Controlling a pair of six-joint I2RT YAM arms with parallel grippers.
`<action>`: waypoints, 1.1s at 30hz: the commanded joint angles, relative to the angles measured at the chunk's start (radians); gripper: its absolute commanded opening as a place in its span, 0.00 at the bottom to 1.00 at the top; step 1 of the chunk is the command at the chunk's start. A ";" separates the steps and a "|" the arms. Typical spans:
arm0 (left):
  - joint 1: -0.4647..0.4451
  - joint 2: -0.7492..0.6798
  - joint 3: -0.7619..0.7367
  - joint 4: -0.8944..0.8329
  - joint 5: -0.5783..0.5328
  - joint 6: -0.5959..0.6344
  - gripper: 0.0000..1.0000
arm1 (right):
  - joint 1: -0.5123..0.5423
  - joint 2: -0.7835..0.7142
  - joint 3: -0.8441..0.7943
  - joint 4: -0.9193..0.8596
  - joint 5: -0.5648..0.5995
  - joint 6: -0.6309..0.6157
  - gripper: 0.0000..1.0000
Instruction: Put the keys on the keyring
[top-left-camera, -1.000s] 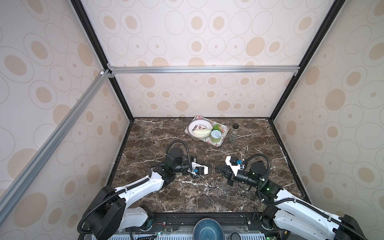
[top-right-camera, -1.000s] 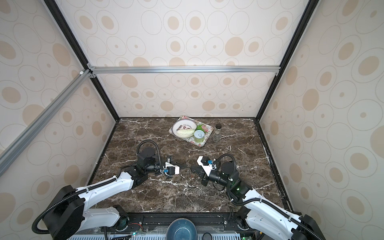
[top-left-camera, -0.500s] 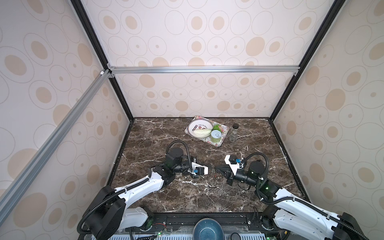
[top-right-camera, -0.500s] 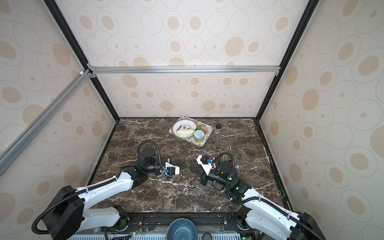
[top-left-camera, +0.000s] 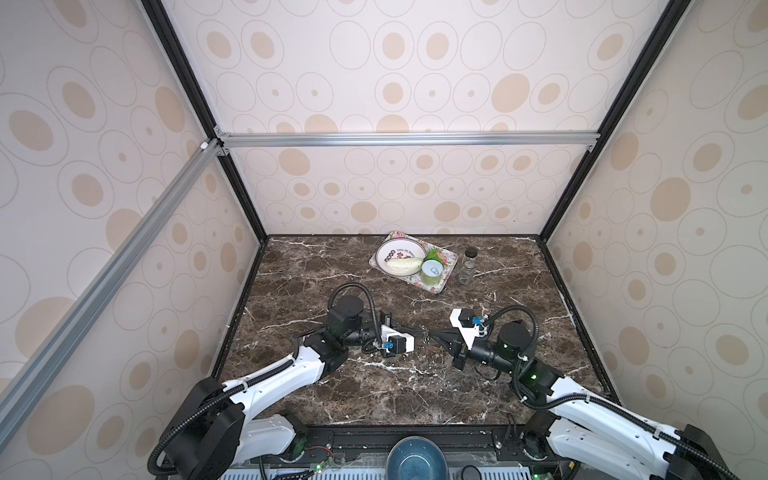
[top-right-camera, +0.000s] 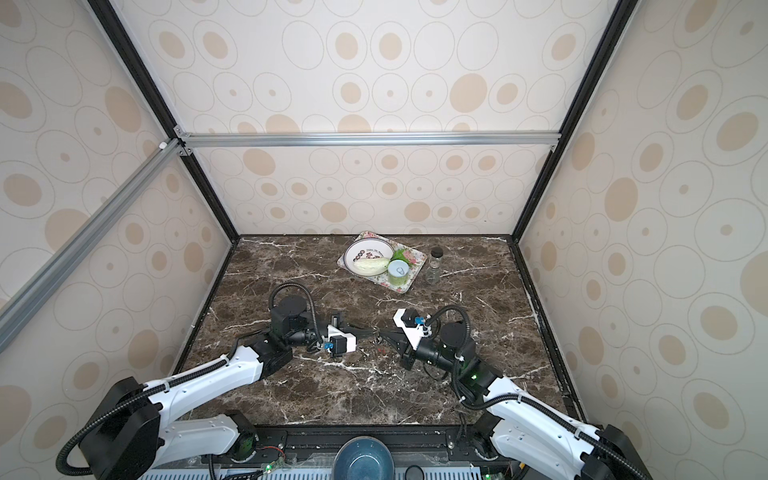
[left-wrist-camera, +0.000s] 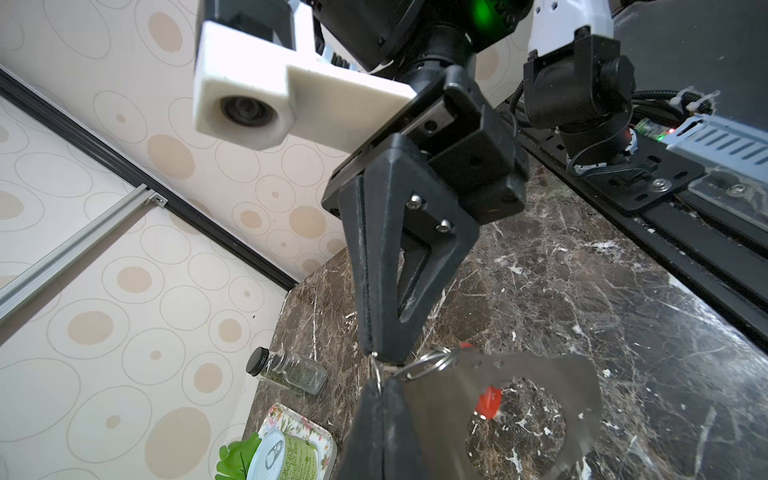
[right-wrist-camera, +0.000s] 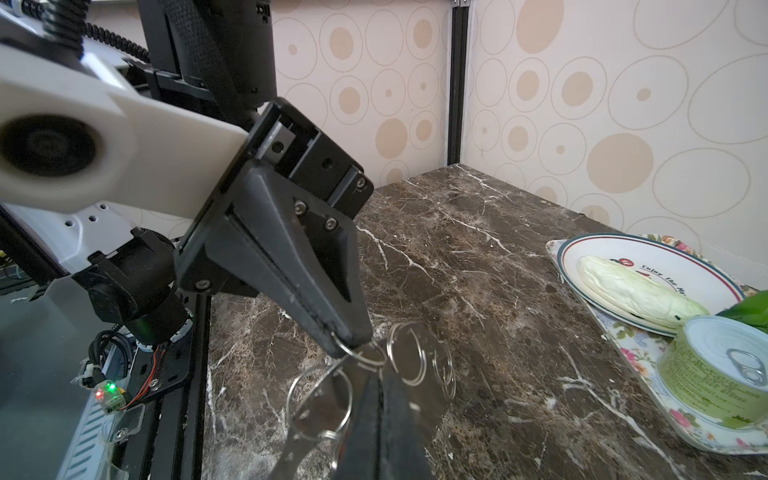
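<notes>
The left tool (right-wrist-camera: 348, 340) is pressed together on the rim of the keyring (left-wrist-camera: 540, 368) and holds it in the air above the middle of the worktop (left-wrist-camera: 623, 311). The red tag (left-wrist-camera: 488, 402) of one key shows through its wide hole. To the right, the right tool (left-wrist-camera: 380, 356) is closed on a thin wire ring (left-wrist-camera: 428, 363) at the same rim, its tip almost against the left one's.

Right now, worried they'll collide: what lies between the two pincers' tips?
Only wire rings and the keyring rim separate the left pincer from the right pincer, seen in the left wrist view.
</notes>
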 joint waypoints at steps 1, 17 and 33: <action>-0.008 -0.033 -0.003 0.059 0.045 0.029 0.00 | -0.002 0.005 0.014 0.022 0.033 0.010 0.00; -0.007 -0.014 -0.003 0.208 -0.008 -0.154 0.00 | -0.002 -0.015 0.014 -0.002 0.061 0.010 0.04; 0.003 0.030 -0.012 0.489 -0.076 -0.521 0.00 | -0.002 -0.116 -0.026 0.006 0.286 0.035 0.36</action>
